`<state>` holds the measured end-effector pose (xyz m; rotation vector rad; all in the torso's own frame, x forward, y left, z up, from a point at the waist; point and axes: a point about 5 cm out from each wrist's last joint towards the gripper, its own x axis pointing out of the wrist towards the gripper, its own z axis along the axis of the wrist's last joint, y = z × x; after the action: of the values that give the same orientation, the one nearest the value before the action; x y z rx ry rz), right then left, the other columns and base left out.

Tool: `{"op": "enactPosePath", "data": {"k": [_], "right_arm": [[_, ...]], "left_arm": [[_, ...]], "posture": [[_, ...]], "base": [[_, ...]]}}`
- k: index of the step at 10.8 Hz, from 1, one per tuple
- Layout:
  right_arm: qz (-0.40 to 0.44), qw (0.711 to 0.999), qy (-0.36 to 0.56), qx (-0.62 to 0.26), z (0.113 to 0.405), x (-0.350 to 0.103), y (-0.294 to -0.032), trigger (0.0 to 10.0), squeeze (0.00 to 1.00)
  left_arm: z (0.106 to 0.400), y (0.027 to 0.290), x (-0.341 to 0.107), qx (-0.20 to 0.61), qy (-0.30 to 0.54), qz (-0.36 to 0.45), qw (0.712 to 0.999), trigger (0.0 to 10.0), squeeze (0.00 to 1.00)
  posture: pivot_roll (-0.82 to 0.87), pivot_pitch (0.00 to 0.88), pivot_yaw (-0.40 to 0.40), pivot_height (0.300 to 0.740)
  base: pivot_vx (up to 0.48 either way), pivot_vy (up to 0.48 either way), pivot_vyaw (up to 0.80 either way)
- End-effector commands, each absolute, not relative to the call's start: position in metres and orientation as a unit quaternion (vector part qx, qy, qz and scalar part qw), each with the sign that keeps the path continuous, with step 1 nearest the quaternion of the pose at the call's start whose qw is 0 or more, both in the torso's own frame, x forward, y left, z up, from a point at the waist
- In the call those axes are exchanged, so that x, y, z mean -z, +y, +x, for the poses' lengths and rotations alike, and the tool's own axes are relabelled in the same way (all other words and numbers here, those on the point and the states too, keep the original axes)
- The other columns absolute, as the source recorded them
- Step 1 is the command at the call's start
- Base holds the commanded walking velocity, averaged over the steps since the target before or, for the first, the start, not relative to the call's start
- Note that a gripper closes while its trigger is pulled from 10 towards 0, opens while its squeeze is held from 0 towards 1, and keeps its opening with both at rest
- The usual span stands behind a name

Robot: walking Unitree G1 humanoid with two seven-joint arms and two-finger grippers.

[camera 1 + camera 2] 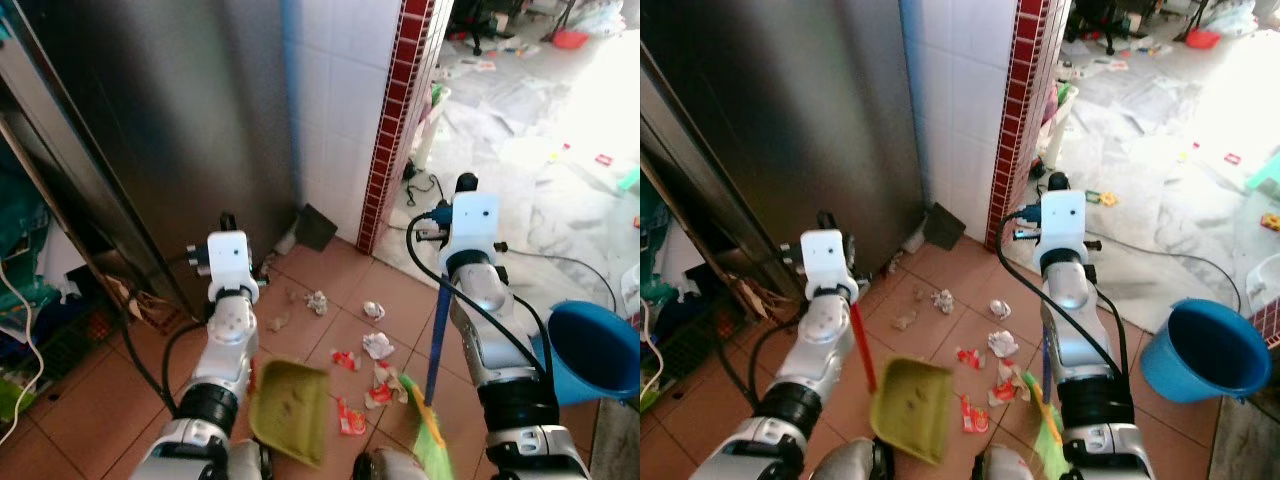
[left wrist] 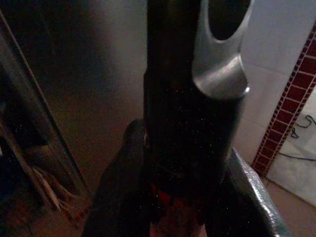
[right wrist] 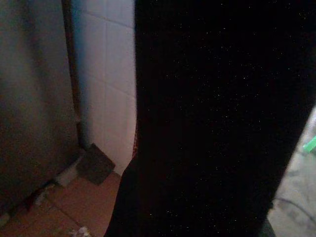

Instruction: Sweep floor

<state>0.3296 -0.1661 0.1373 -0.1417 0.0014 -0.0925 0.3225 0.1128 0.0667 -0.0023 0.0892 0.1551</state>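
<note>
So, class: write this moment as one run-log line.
task: sweep floor | left gripper: shut on dustpan handle | right gripper: broom side, grip unclear | litter: on tiles, unswept | bucket: right

Green dustpan (image 1: pixel 908 410) with red handle — tilted, bottom centre-left of frame. Green broom (image 1: pixel 1048 425) on blue pole at bottom centre-right. Crumpled white and red litter (image 1: pixel 992 362) scattered on terracotta floor tiles (image 1: pixel 940 265) — mid-frame.

The green-bristled broom head (image 1: pixel 432 440) runs off the bottom edge; the round blue plastic bucket (image 1: pixel 597 352) is cropped at right.
</note>
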Motion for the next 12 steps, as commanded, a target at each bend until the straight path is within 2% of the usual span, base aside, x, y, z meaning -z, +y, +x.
{"op": "enactPosePath", "data": {"k": [1,4,7,9,10,11,12], "right_arm": [[-0.037,0.998,-0.004,0.050,0.331,-0.145,-0.164,10.0,0.00],[0.089,0.994,0.032,0.053,0.334,-0.146,-0.154,10.0,0.00],[0.175,0.982,0.055,0.043,0.339,-0.162,-0.148,10.0,0.00],[0.198,0.979,0.045,0.023,0.345,-0.182,-0.140,10.0,0.00],[0.171,0.985,0.022,0.009,0.346,-0.194,-0.139,10.0,0.00],[0.066,0.996,-0.052,-0.018,0.345,-0.218,-0.138,10.0,0.00],[-0.022,0.989,-0.135,-0.052,0.339,-0.241,-0.131,10.0,0.00]], "left_arm": [[0.326,0.109,-0.068,-0.077,0.046,-0.015,0.996,10.0,0.00],[0.329,0.104,-0.064,-0.068,0.046,-0.008,0.997,10.0,0.00],[0.331,0.106,-0.062,-0.070,0.051,-0.008,0.996,10.0,0.00],[0.332,0.106,-0.061,-0.065,0.055,-0.008,0.996,10.0,0.00],[0.333,0.106,-0.060,-0.062,0.057,-0.009,0.996,10.0,0.00],[0.333,0.104,-0.057,-0.053,0.073,-0.028,0.996,10.0,0.00],[0.333,0.104,-0.056,-0.052,0.080,-0.026,0.995,10.0,0.00]], "posture": [[-0.10,0.125,0.005,0.740],[-0.11,0.117,0.011,0.740],[-0.11,0.111,0.017,0.740],[-0.11,0.106,0.021,0.740],[-0.11,0.104,0.023,0.740],[-0.11,0.102,0.024,0.740],[-0.11,0.103,0.026,0.740]], "base": [[0.000,0.000,0.00],[0.000,0.000,0.00],[0.000,0.000,0.00],[0.000,0.000,0.00],[0.000,0.000,0.00],[0.000,0.000,0.00],[0.000,0.000,0.00]]}}
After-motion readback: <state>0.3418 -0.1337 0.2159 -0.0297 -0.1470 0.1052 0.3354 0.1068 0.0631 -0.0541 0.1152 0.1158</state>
